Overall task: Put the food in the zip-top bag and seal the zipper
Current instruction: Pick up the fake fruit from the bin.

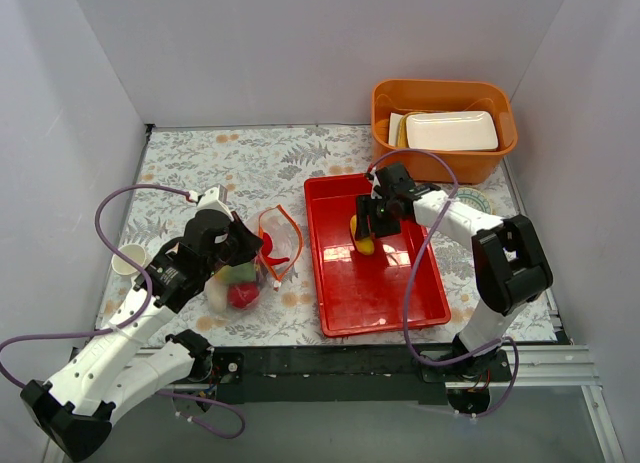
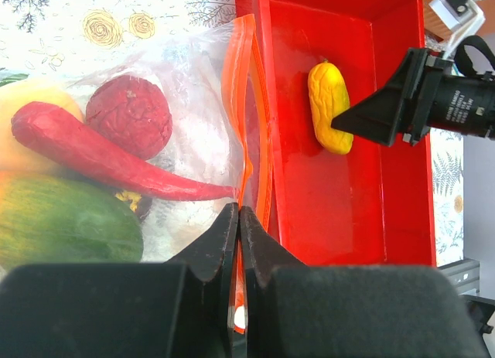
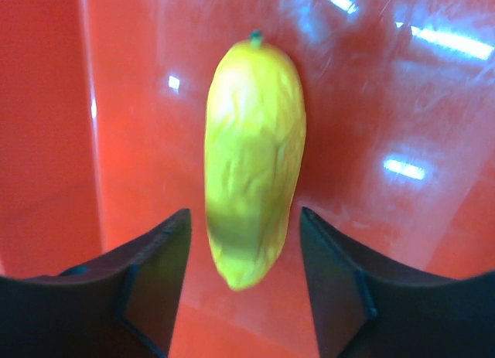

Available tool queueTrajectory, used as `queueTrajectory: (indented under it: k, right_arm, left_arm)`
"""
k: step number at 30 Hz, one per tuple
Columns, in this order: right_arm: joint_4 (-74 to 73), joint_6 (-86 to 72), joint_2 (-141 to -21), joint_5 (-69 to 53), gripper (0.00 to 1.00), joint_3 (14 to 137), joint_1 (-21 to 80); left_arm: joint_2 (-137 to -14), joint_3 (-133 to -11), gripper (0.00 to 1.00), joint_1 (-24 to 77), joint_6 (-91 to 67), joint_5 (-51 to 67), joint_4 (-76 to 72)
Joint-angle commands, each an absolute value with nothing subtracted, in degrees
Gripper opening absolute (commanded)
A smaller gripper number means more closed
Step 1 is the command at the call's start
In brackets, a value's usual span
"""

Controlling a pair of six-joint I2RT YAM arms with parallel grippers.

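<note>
The left gripper (image 2: pixel 239 213) is pinched tight on the orange zipper (image 2: pixel 241 103) of the clear bag (image 2: pixel 197 72), low in the middle. The right gripper (image 3: pixel 244 242) is open around the yellow food (image 3: pixel 254 141) lying in the red tray (image 3: pixel 433 242), with one finger just beside it on each side.

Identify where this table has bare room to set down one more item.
Free: the near half of the red tray, between the yellow fruit and its near rim; the cloth between the zip-top bag and the back wall. Crowded: the strip between bag and tray, where the left gripper pinches the zipper.
</note>
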State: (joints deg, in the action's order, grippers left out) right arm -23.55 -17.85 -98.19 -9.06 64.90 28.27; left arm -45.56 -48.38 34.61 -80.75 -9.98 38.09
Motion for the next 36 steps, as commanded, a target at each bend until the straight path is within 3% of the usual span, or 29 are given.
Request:
queueTrajectory:
  k: [1,36]
  right_arm:
    - [-26.4,-15.6,-93.6,-7.7,0.7,64.6,28.7]
    - [-29.0,-12.2,-102.1,-9.5,0.77,70.7,29.4]
  left_arm:
    - [-45.4,-48.4,0.0,34.6,-80.1,-9.3,37.8]
    - [-46.8,-49.3,0.0,34.6,-79.5,-9.0,37.3]
